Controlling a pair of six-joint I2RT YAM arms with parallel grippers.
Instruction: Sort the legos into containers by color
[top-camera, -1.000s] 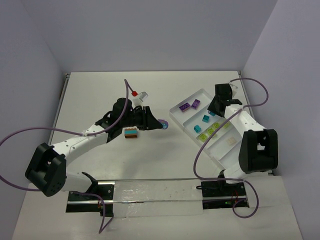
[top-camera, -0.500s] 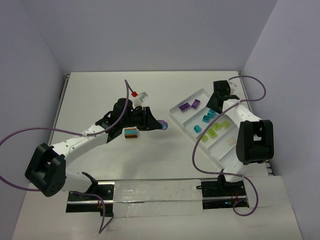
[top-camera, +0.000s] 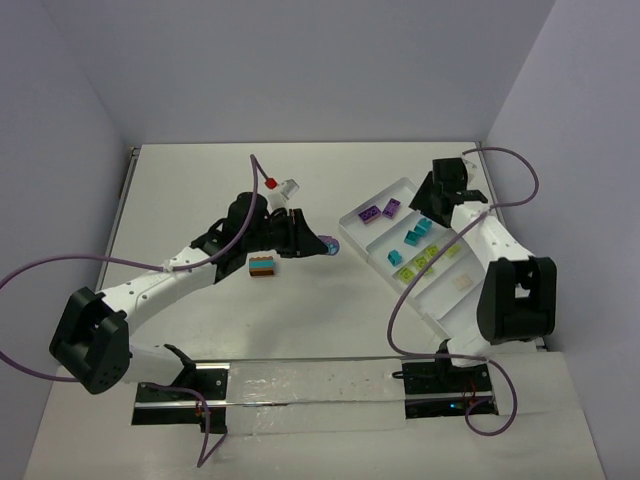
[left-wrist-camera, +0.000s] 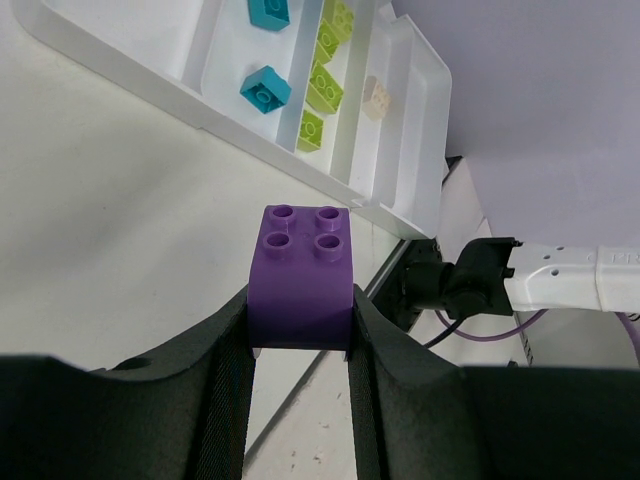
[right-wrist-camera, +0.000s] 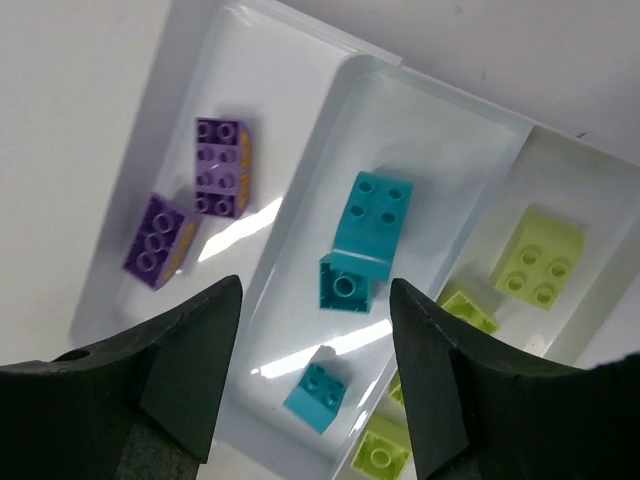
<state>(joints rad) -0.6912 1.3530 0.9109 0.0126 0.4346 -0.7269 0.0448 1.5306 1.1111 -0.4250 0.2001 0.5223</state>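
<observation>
My left gripper (top-camera: 318, 245) is shut on a purple lego (left-wrist-camera: 301, 275), held between the fingers just left of the white tray (top-camera: 350, 226). A stacked clump (top-camera: 263, 265) of orange-brown, teal and cream bricks lies on the table under the left arm. My right gripper (right-wrist-camera: 315, 300) is open and empty above the tray's far end, over the teal compartment. The tray holds two purple bricks (right-wrist-camera: 222, 166), teal bricks (right-wrist-camera: 372, 215), lime green bricks (right-wrist-camera: 538, 258) and a cream brick (left-wrist-camera: 377, 97), each colour in its own compartment.
The tray (left-wrist-camera: 120, 70) lies at an angle along the table's right side, close to the right wall. Purple cables loop from both arms. A metal rail (top-camera: 300, 385) with the arm bases runs along the near edge.
My right gripper has shifted a little over the tray's far end and has just opened, letting go of a teal brick. My left gripper still holds the purple lego and has barely moved.
</observation>
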